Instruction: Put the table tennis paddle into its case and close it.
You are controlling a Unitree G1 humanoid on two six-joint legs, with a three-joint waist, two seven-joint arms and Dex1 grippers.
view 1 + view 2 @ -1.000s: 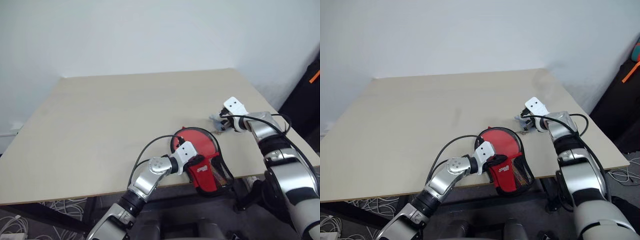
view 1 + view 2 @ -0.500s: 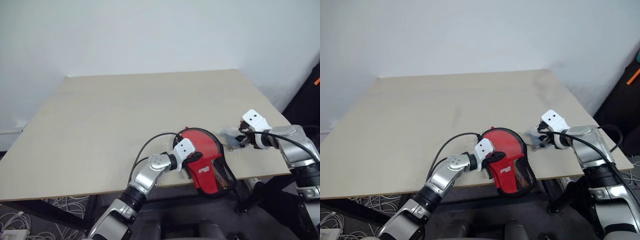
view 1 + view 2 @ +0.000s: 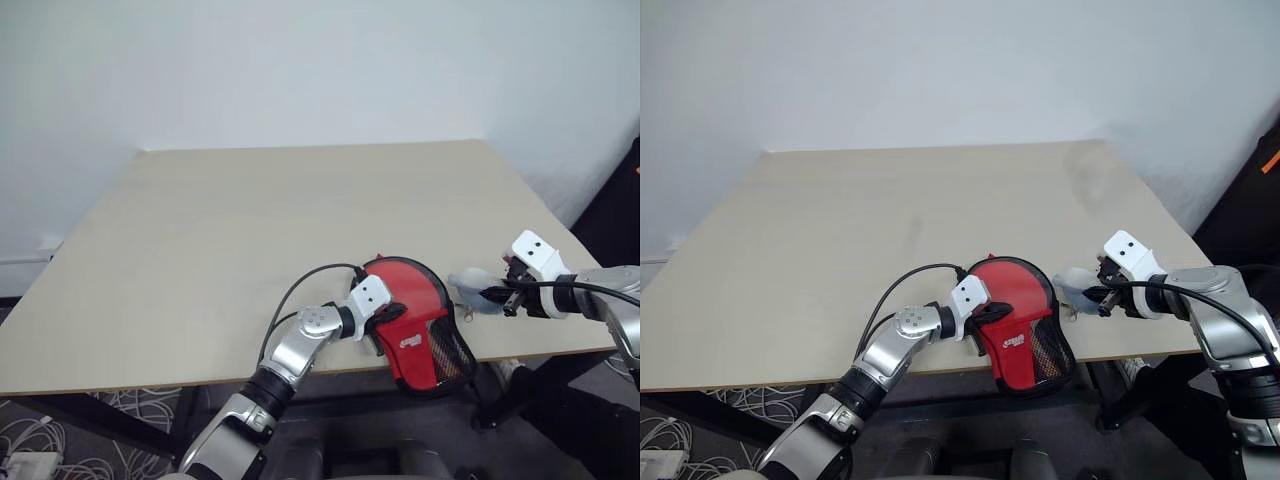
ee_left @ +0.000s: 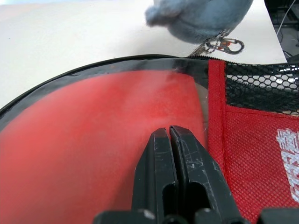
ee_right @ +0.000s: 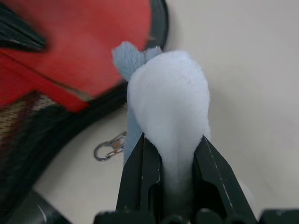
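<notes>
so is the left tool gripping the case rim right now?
No: in the left wrist view the left tool is shut with nothing between its fingers, resting over the clear red panel of the case, inside the black rim.

On the table [image 3: 250, 230] there is one case [image 3: 415, 320], red with one black mesh panel [image 4: 261, 86] and a black rim. There is one soft grey-white plush lump [image 5: 168, 107], and one small metal clasp [image 4: 224, 45] hangs from it. Two robot grippers are in view: one left gripper [image 4: 169, 135] and one right gripper [image 5: 169, 144], each with two black fingers. One black cable [image 3: 300, 290] runs along the left arm. There is one table, and one white wall [image 3: 300, 70] behind it.
</notes>
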